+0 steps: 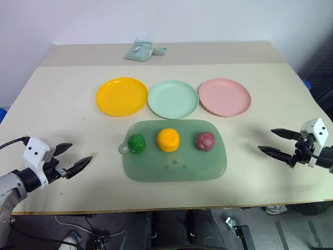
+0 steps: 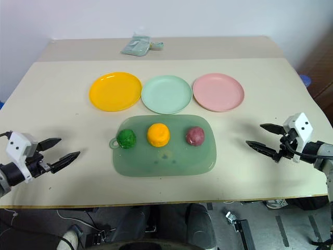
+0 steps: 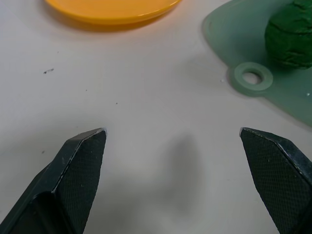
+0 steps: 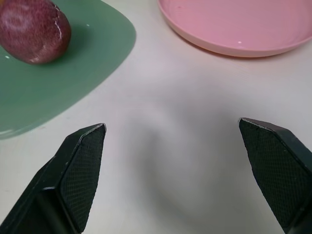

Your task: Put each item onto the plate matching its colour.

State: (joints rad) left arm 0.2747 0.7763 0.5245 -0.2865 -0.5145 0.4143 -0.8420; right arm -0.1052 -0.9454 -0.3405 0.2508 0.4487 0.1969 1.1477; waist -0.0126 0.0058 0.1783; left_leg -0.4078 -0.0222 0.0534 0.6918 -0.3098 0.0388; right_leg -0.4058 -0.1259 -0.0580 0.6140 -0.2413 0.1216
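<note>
Three lumpy balls, dark green [image 1: 137,144], orange-yellow [image 1: 168,139] and dark red [image 1: 205,141], lie mid-frame on the translucent green mat [image 1: 174,169], unsorted; left gripper [image 1: 71,159] and right gripper [image 1: 277,142] flank it, jaws wide, empty, likely ready to pick.

- You see the green ball [image 1: 137,144], orange ball [image 1: 168,139] and red ball [image 1: 205,141] lined up on the green mat [image 1: 175,167].
- Both your left gripper [image 1: 73,158] and right gripper [image 1: 278,142] hover spread, empty.

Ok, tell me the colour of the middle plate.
Mint green; the middle plate shows best in the left eye view.

A translucent green mat [image 1: 174,161] and pale packet [image 1: 139,50] lie on the table [image 1: 62,104].
</note>
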